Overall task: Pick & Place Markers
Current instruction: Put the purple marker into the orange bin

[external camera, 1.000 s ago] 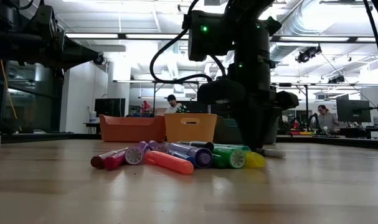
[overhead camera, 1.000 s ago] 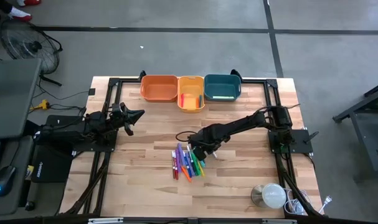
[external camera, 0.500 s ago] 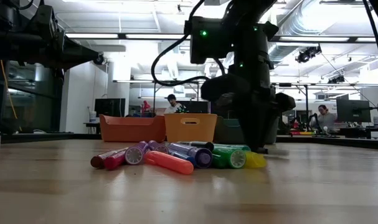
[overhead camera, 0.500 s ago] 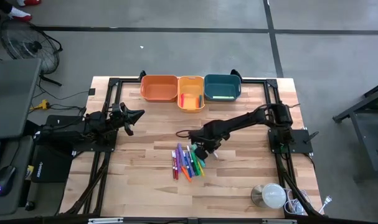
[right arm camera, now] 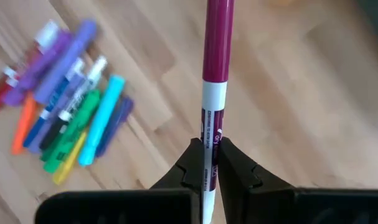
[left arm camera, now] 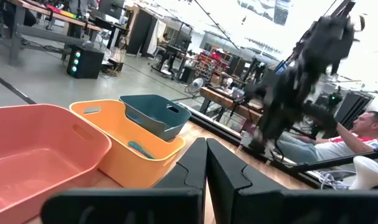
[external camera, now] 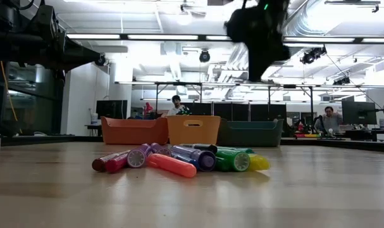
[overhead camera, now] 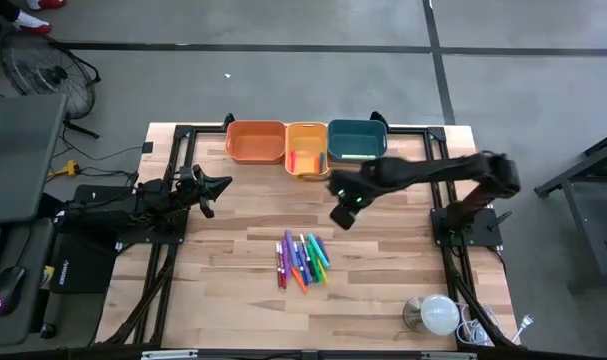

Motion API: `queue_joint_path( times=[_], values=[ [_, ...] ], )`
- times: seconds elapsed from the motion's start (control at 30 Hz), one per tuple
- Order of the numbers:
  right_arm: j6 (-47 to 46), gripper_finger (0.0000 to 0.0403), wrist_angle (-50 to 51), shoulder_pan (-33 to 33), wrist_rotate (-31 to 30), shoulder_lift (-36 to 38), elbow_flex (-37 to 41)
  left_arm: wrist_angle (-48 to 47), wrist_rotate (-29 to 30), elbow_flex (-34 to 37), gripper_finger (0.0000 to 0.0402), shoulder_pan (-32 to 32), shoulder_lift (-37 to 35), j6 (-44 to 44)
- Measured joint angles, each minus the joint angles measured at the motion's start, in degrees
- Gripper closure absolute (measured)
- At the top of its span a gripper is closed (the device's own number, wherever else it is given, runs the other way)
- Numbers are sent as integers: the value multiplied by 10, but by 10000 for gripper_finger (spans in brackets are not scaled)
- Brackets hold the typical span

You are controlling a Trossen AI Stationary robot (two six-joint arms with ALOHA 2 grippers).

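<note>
Lifted off the pile of thin coloured markers (overhead camera: 303, 260) since earlier: right gripper (overhead camera: 343, 214) pinching a magenta-and-white marker (right arm camera: 212, 81), tip cut off; left gripper (overhead camera: 209, 195) pressed together.

You can't make out the held marker (right arm camera: 214, 87) from above; the right gripper (overhead camera: 343, 213) covers it, and in the right wrist view its upper end runs off the frame. In the low view that gripper (external camera: 262, 57) is cut off by the top edge. The markers (right arm camera: 67, 124) in the pile are blurred, so you can't count them. The 2 items in the yellow bin (overhead camera: 307, 160) look like markers.
</note>
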State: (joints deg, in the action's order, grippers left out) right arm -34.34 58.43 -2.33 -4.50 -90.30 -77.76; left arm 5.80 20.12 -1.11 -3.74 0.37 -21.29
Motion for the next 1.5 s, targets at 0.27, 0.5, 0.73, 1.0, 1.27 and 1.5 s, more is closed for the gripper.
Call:
queue_joint_path(
  times=[0.27,0.5,0.73,1.0,1.27,1.5],
  values=[
    [30,388,63,-16,-72,128,-1,0,0,0,399,0,0,0],
    [59,388,151,-112,-121,163,-1,0,0,0,399,0,0,0],
    [114,388,150,-217,-116,140,-1,0,0,0,399,0,0,0],
    [129,388,140,-283,-88,97,-1,0,0,0,399,0,0,0],
    [171,388,107,-306,-43,77,-1,0,0,0,399,0,0,0],
    [252,388,68,-307,-11,77,-2,0,0,0,399,0,0,0]
  ],
)
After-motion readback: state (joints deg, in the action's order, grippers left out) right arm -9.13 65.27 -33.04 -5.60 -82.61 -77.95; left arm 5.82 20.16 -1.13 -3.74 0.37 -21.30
